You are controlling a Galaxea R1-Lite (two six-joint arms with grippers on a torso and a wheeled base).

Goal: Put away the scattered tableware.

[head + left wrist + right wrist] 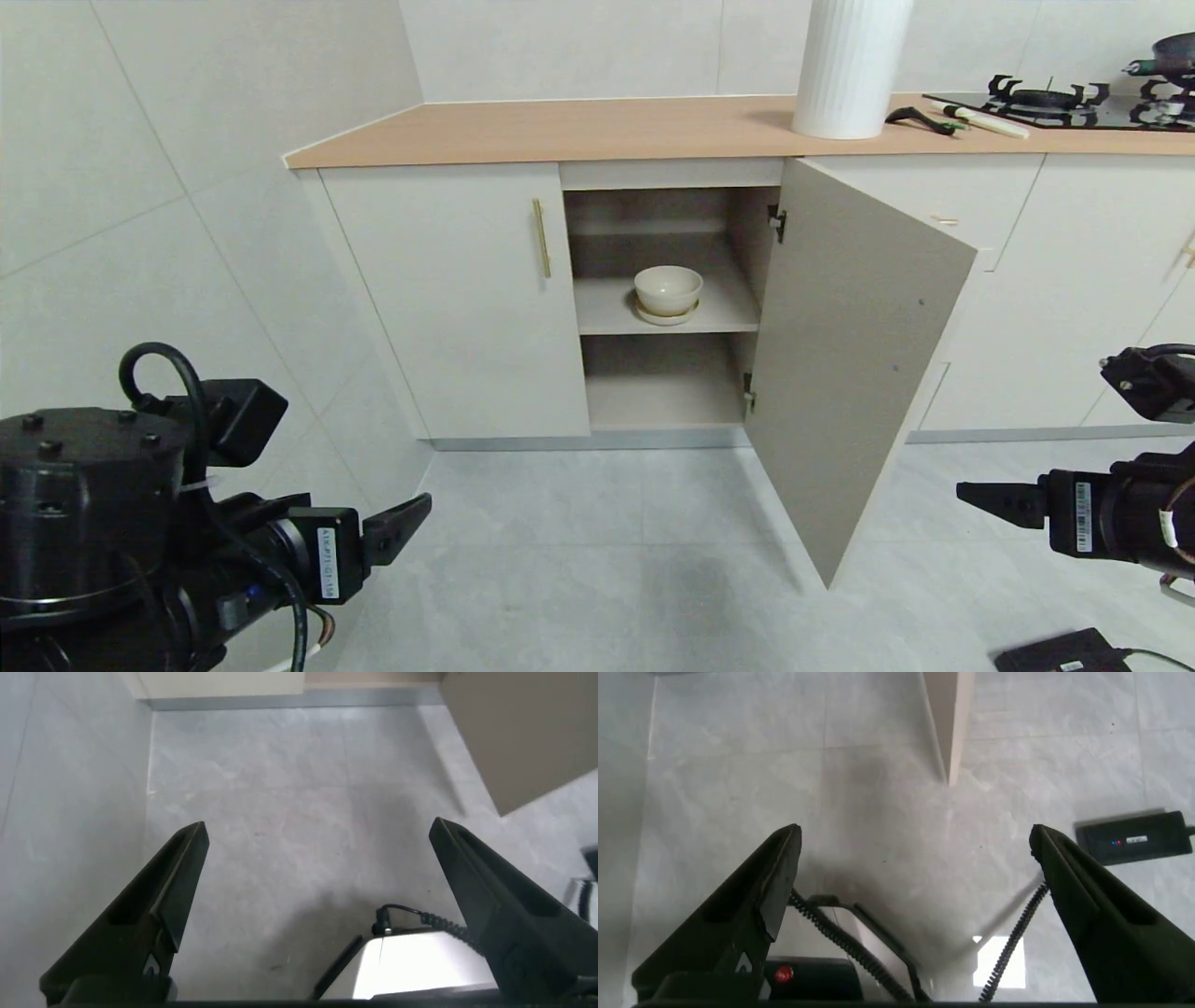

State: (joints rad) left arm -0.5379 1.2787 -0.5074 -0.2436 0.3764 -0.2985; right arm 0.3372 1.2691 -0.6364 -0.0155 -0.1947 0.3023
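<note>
A cream bowl (668, 288) sits on a small cream plate (667, 316) on the middle shelf (719, 317) of the open cabinet. The cabinet door (854, 359) swings out to the right. My left gripper (318, 873) hangs low at the left, open and holding nothing, over the grey floor. My right gripper (915, 873) is low at the right, open too, with the door's bottom edge (951, 728) ahead of it. In the head view the left gripper (401, 523) and the right gripper (990, 499) both stay well short of the cabinet.
On the wooden countertop (560, 126) stand a tall white ribbed container (851, 65), a couple of utensils (962, 119) and a gas hob (1074, 101). A closed door with a brass handle (541, 238) is left of the opening. A black box with a cable (1060, 651) lies on the floor.
</note>
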